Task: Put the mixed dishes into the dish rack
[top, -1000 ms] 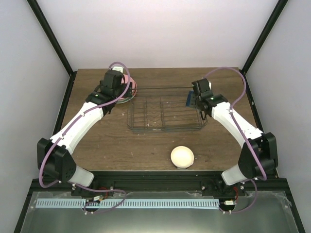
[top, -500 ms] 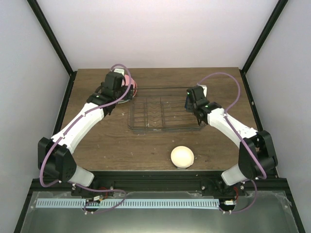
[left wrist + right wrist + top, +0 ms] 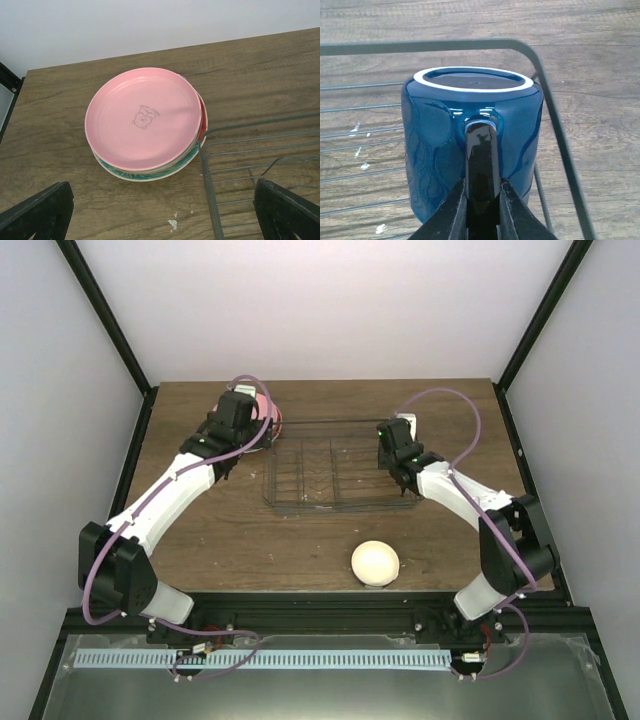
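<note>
The pink plate (image 3: 145,117) tops a stack at the rack's far left corner. A teal-and-red patterned plate's rim (image 3: 125,173) shows under it, and I cannot tell a mint-green plate apart in the stack. My left gripper (image 3: 162,202) is open and empty, hovering on the near side of the stack (image 3: 262,412). My right gripper (image 3: 482,205) is shut on the handle of the dark blue mug (image 3: 435,135), held upside down over the right end of the wire dish rack (image 3: 330,475). The cream bowl (image 3: 375,563) lies upside down on the table near the front.
The rack's rim wire (image 3: 545,95) runs close beside the mug on its right and behind it. The rack's left corner (image 3: 207,165) sits right against the plate stack. Black frame posts stand at the table's back corners.
My right gripper has lowered the mug a little over the rack's right end. The left arm has barely shifted.
</note>
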`<state>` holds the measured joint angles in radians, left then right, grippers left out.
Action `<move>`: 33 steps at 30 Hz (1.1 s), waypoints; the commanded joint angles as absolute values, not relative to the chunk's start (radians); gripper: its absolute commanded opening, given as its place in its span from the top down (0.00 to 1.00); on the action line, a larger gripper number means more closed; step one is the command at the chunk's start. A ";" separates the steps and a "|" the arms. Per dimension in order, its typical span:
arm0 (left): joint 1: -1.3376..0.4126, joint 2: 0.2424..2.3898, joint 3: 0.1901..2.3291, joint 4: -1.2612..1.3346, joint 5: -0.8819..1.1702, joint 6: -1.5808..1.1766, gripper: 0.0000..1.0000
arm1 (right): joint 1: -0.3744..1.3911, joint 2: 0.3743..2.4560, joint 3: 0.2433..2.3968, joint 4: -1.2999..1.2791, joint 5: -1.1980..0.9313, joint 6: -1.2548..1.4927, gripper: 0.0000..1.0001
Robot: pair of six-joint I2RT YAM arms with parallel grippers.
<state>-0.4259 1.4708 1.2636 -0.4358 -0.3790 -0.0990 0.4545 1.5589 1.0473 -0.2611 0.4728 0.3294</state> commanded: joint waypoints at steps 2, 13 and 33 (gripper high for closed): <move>-0.423 1.459 1.253 -0.417 -0.404 -0.083 0.00 | 0.466 1.583 1.052 -0.107 0.544 0.273 0.99; -0.423 1.476 1.248 -0.403 -0.401 -0.074 0.00 | 0.469 1.595 0.957 0.144 0.623 0.116 0.99; -0.423 1.495 1.231 -0.402 -0.394 -0.078 0.00 | 0.485 1.632 0.851 0.186 0.526 0.189 0.77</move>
<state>-0.4259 1.4841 1.2400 -0.4179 -0.3954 -0.0772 0.4751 1.6428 0.8524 0.1726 0.5323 0.1593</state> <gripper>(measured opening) 0.994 0.180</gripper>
